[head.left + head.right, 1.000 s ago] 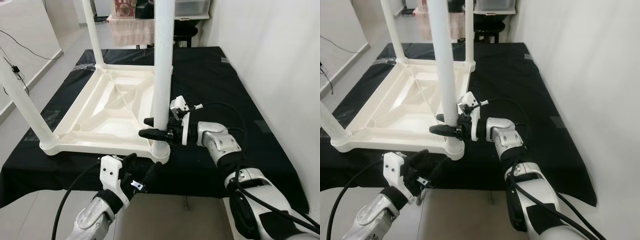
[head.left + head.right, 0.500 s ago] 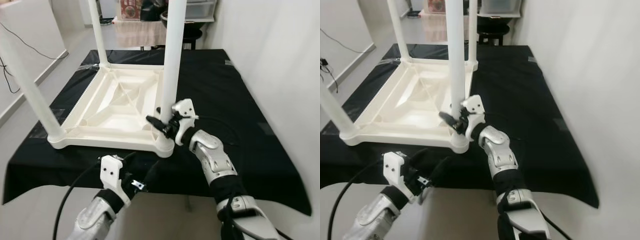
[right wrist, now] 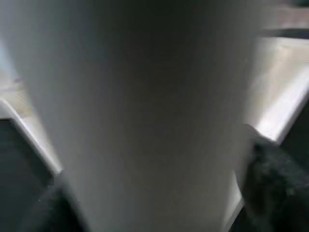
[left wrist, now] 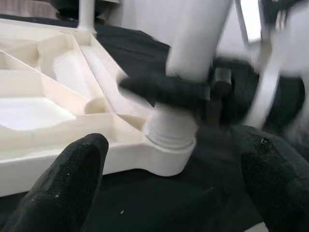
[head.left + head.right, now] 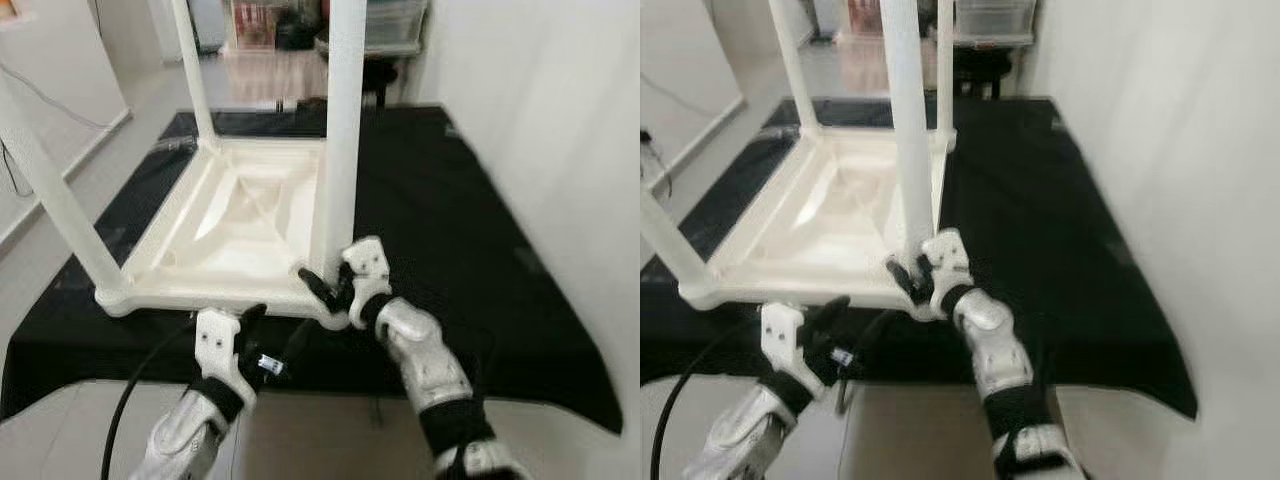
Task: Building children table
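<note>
Upturned white tabletop (image 5: 240,225) lying on the black cloth (image 5: 450,210) at centre frame, legs standing in its corners. Right gripper (image 5: 322,288) low at centre, clamped around the base of the near-right leg (image 5: 342,130), just above its corner socket; wrist view blurred but packed with white tube between the fingers. Probably seating or twisting this last leg home. Left gripper (image 5: 272,340) spread open, hovering below the tabletop's near edge, touching nothing. Next: turn or press until firm, then release cleanly.
</note>
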`<state>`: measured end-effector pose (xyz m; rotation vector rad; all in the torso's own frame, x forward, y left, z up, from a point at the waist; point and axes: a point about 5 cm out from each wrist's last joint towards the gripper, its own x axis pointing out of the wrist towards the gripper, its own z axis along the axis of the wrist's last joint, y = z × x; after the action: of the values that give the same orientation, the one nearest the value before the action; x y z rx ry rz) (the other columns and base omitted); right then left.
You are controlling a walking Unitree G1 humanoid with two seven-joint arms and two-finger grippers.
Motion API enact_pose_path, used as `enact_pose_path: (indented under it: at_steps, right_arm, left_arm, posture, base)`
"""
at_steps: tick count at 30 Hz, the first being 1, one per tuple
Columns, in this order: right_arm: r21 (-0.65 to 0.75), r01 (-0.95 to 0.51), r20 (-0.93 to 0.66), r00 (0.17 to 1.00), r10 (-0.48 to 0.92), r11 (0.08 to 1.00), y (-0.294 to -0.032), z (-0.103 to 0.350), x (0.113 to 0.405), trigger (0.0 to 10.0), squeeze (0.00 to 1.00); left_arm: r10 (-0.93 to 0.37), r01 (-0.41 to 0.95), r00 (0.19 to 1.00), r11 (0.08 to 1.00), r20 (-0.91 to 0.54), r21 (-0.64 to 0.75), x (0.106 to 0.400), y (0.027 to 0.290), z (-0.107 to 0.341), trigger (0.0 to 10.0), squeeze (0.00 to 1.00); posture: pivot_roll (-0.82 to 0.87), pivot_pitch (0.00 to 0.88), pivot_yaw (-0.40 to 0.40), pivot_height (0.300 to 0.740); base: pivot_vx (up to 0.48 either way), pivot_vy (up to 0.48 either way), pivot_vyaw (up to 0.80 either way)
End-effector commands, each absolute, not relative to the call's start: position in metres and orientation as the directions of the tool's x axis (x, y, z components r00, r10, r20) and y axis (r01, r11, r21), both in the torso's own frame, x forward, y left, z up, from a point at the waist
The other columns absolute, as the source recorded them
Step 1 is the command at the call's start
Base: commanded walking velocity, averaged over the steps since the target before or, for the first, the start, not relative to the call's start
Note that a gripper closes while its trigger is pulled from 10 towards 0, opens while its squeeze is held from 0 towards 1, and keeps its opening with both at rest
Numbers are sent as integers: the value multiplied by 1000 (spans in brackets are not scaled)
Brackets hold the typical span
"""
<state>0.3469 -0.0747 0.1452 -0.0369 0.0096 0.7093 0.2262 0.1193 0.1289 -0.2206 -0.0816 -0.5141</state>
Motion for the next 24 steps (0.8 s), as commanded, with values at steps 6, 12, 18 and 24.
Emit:
enact_pose_path:
  at_steps: [6, 12, 18, 24]
  right_arm:
    - [-41, -841, -20, 540, 841, 539, -67, 171, 353, 10000, 0]
    - [-46, -961, -86, 276, 957, 273, -69, 178, 358, 10000, 0]
    - [45, -986, -87, 157, 984, 161, -65, 182, 363, 0, 0]
    - [37, -985, -97, 167, 981, 172, -68, 181, 365, 0, 0]
  left_arm:
    - [-477, 490, 872, 848, 113, -199, 227, 120, 124, 10000, 0]
    - [-477, 490, 872, 849, 113, -199, 228, 119, 123, 10000, 0]
    - [-473, 486, 874, 852, 111, -196, 227, 118, 123, 10000, 0]
    - [-474, 487, 873, 851, 110, -197, 226, 117, 122, 10000, 0]
  posture:
    - [-11, 50, -3, 740]
    - [9, 42, -7, 740]
    - [19, 39, -10, 740]
    - [22, 41, -8, 740]
  base:
    - [0, 0, 0]
    - [0, 0, 0]
    - [0, 0, 0]
    - [0, 0, 0]
